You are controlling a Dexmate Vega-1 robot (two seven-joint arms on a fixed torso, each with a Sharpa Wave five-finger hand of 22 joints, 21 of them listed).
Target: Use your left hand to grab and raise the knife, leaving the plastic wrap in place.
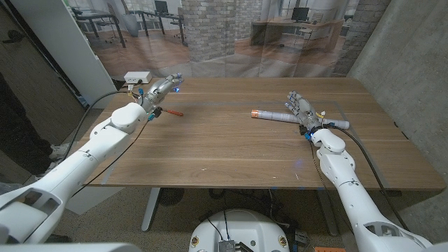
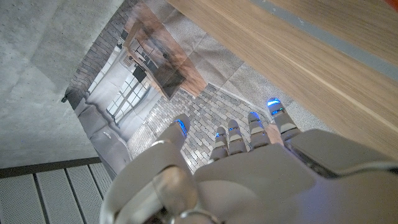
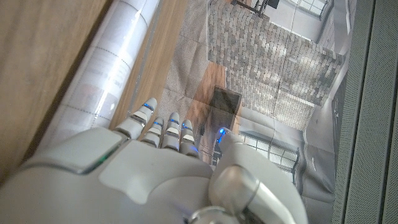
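Note:
The knife lies on the wooden table at the back left; its red end shows and the rest is hidden behind my left wrist. My left hand hovers just beyond the knife with fingers straight and apart, holding nothing, and looks the same in the left wrist view. The plastic wrap roll lies on the right half of the table. My right hand is over the roll's middle with fingers extended. In the right wrist view the roll runs alongside that hand, which does not grip it.
A small white box sits at the table's back left corner, close to my left hand. A printed backdrop hangs right behind the far edge. A grey wall stands to the right.

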